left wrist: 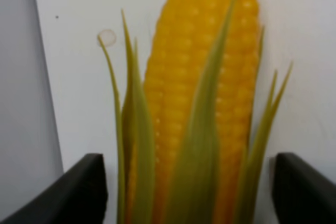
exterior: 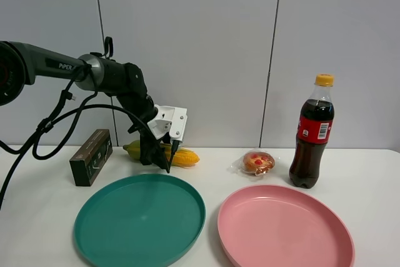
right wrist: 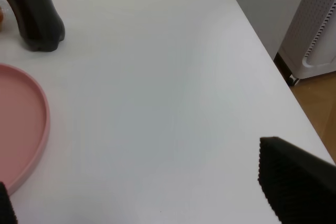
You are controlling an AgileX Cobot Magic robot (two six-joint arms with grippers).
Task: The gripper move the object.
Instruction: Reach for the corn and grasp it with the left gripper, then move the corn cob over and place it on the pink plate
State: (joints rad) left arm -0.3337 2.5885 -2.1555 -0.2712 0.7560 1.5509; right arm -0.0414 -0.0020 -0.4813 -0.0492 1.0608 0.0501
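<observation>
My black claw [exterior: 160,162] is open wide around the long yellow corn in green husk [left wrist: 205,77]. I have not grabbed or moved it yet.

high camera faces the wall [exterior: 206,42] across the worktop [exterior: 375,173]. left wrist camera sits very close over the corn [left wrist: 199,77]; right wrist camera shares the pink plate [right wrist: 21,129] and cola bottle [right wrist: 34,24] with the high one.

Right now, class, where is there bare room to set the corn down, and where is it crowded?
Free: the teal plate, the pink plate, and table right of the cola bottle. Crowded: back left, where box, corn and left tool bunch.
</observation>
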